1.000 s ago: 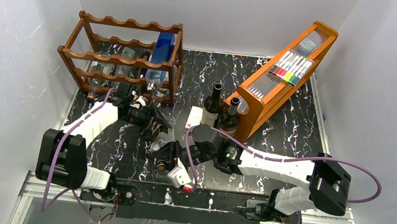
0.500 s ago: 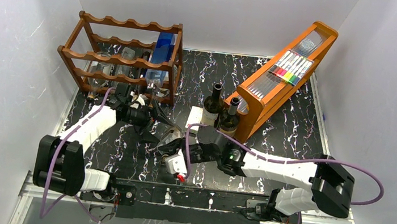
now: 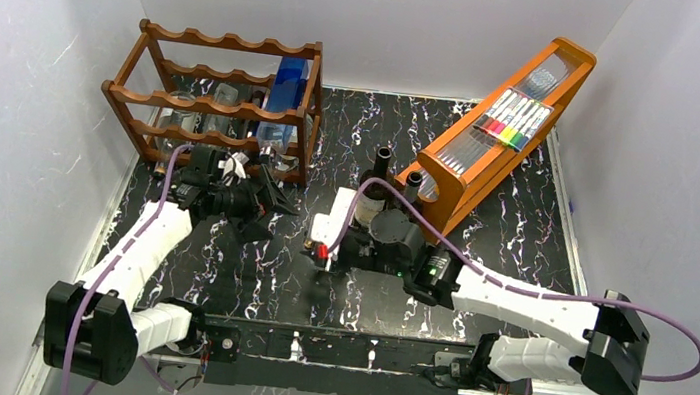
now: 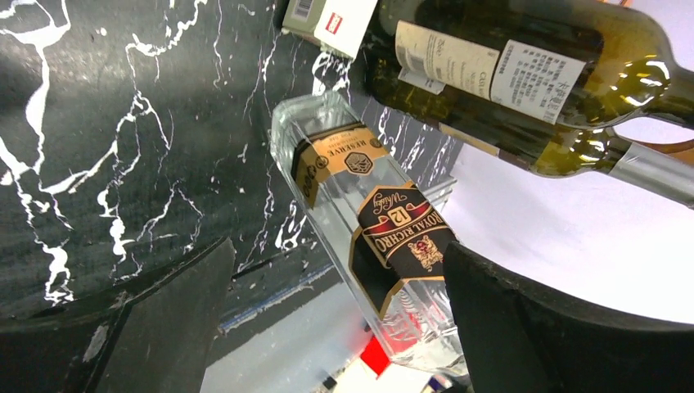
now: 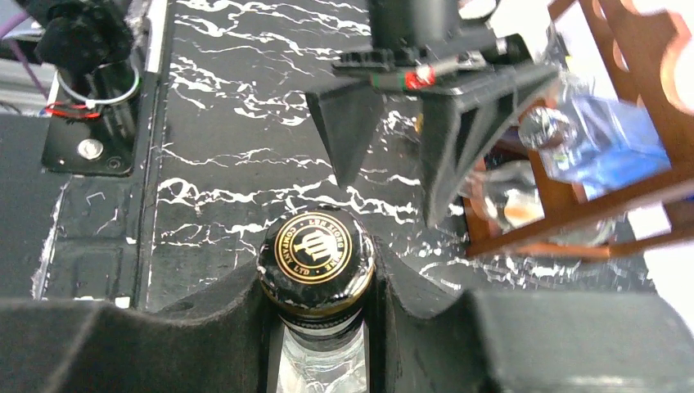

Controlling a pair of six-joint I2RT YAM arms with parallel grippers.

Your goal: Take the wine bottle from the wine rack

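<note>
Bottle (image 4: 372, 237) now in right tool (image 5: 317, 282) alone | left tool (image 5: 394, 162) released (jaws wide)

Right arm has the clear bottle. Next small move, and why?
Probably lower the right gripper to stand the tilted clear glass bottle on the black marbled table: the gripper is shut on its black cap and it is already off the reddish-brown wooden rack.

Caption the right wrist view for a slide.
Right claw shut on a black-capped clear glass bottle, facing the open left claw and reddish-brown wooden wine rack.
</note>
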